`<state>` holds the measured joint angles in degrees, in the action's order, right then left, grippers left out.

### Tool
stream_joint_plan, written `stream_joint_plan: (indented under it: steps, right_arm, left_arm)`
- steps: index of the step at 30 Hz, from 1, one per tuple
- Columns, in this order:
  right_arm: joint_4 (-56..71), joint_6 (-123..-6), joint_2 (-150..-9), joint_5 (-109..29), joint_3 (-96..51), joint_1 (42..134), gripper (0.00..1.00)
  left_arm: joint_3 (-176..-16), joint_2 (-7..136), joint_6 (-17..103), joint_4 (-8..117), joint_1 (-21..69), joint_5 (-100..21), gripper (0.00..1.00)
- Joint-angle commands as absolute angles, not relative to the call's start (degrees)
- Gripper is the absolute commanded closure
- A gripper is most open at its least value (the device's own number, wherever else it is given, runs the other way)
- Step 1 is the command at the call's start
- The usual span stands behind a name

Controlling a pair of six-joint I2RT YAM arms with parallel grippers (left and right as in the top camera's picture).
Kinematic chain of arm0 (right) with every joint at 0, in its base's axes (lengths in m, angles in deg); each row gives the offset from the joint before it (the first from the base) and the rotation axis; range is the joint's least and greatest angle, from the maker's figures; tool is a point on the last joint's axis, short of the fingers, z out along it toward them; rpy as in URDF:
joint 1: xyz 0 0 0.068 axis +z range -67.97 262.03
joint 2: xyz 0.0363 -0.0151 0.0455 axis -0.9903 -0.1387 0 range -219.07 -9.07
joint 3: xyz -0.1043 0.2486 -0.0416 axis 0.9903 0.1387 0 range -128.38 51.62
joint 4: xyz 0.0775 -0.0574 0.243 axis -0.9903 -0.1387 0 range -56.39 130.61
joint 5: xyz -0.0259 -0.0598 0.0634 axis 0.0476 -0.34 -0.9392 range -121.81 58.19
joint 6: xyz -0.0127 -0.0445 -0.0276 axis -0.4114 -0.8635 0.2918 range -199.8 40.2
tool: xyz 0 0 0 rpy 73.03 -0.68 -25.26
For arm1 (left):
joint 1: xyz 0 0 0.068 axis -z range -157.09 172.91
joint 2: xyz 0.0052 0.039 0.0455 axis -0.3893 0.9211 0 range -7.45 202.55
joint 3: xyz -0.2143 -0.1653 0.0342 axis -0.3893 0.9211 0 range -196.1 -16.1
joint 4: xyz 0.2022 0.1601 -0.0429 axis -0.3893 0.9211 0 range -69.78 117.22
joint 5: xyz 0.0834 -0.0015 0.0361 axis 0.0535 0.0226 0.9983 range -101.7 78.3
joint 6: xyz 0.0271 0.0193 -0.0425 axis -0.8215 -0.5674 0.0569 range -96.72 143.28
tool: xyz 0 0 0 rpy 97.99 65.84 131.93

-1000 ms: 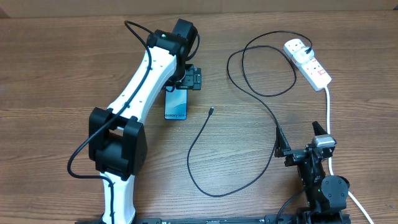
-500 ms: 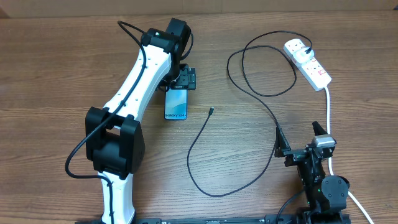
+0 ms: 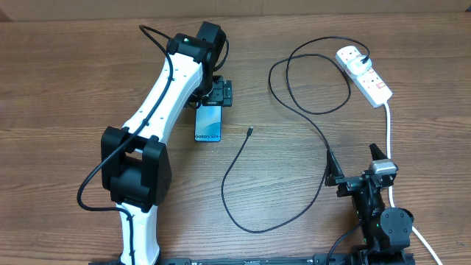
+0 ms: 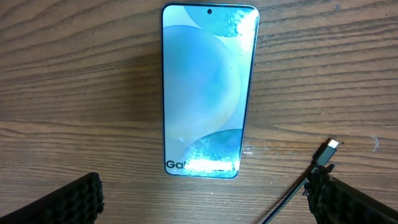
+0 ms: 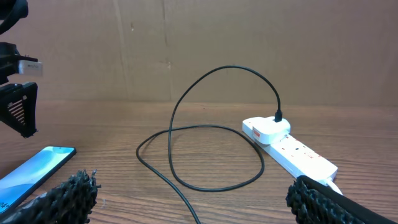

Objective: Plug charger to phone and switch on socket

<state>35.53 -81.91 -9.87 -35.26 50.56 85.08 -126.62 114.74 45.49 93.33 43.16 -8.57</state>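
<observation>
The phone (image 3: 209, 125) lies flat on the wooden table, its light blue screen up, and fills the middle of the left wrist view (image 4: 205, 87). My left gripper (image 3: 218, 96) hovers over its far end, open, with nothing between the fingers (image 4: 74, 199). The charger (image 3: 239, 158) is a thin black cable. Its small connector tip (image 4: 330, 147) lies just right of the phone. The cable loops across the table to a plug (image 5: 267, 129) seated in the white socket (image 3: 366, 73). My right gripper (image 3: 352, 156) is held open above the right side of the table, and the cable passes beside its left finger.
The socket's thick white lead (image 3: 388, 136) runs down the right side past my right arm. A cardboard wall (image 5: 205, 43) closes off the far side of the table. The left arm's white body (image 3: 158, 110) stretches across the left half.
The left arm has shifted slightly to the left above the phone, then held still. The right arm, cable and phone have not moved.
</observation>
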Motion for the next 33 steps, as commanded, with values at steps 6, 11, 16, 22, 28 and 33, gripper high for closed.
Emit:
stream_joint_plan:
  steps: [6, 11, 16, 22, 28, 33]
  right_arm:
    - [35.94, -81.71, -9.24, -34.88, 51.13, 85.38, 0.0]
    - [35.94, -81.71, -9.24, -34.88, 51.13, 85.38, 0.0]
    - [35.94, -81.71, -9.24, -34.88, 51.13, 85.38, 0.0]
    - [35.94, -81.71, -9.24, -34.88, 51.13, 85.38, 0.0]
    - [35.94, -81.71, -9.24, -34.88, 51.13, 85.38, 0.0]
    - [35.94, -81.71, -9.24, -34.88, 51.13, 85.38, 0.0]
  left_arm:
    - [-126.23, 115.13, 46.04, 93.41, 43.18, -9.2, 0.0]
    - [-124.72, 115.13, 46.04, 92.98, 43.18, -9.2, 0.0]
    - [-123.02, 115.13, 46.04, 92.56, 43.18, -9.2, 0.0]
    - [-122.58, 115.13, 46.04, 92.08, 43.18, -9.2, 0.0]
    - [-122.41, 115.13, 46.04, 92.1, 43.18, -9.22, 0.0]
    - [-122.21, 115.13, 46.04, 92.14, 43.18, -9.22, 0.0]
